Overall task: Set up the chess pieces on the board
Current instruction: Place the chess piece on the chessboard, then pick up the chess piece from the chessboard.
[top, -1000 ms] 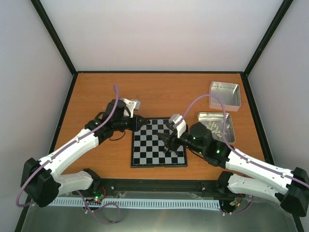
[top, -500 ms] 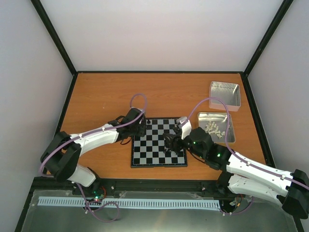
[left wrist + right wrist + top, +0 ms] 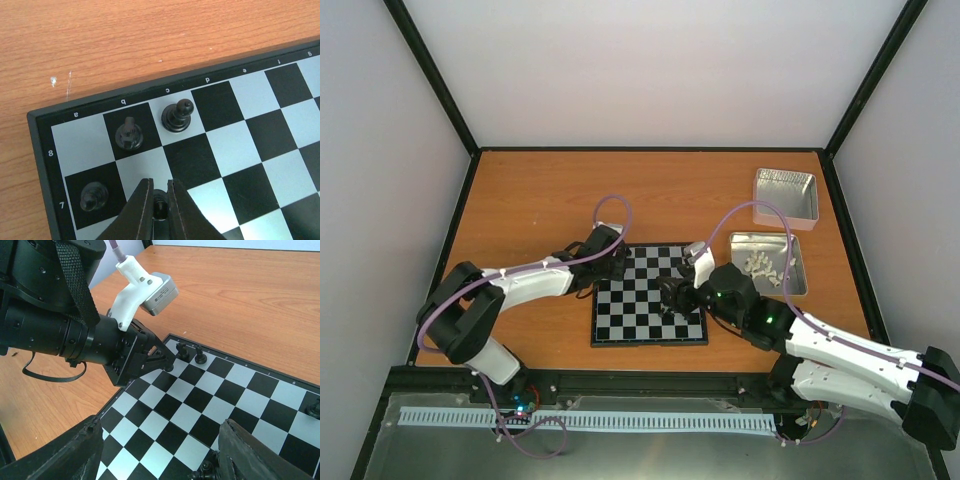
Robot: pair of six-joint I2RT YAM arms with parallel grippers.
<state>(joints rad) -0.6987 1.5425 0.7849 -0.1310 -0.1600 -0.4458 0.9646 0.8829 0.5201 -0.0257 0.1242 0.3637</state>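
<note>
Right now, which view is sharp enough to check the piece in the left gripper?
Left wrist: board crisp, held piece shadowed inside the left gripper. Top external: pieces too small to resolve. Right wrist: right gripper blurred, board sharp.

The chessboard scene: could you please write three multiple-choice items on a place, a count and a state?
1. Where do the cream-white pieces lie? A) bare table B) nearer tin C) farther tin
2. In the left wrist view, how many black pieces stand free on the board? A) three B) one C) six
3. The left gripper is: A) wide open B) out of view C) shut on a black piece
Answers: 1 B, they lie inside that tin; 2 A, three stand near the corner; 3 C, it pinches one.
</note>
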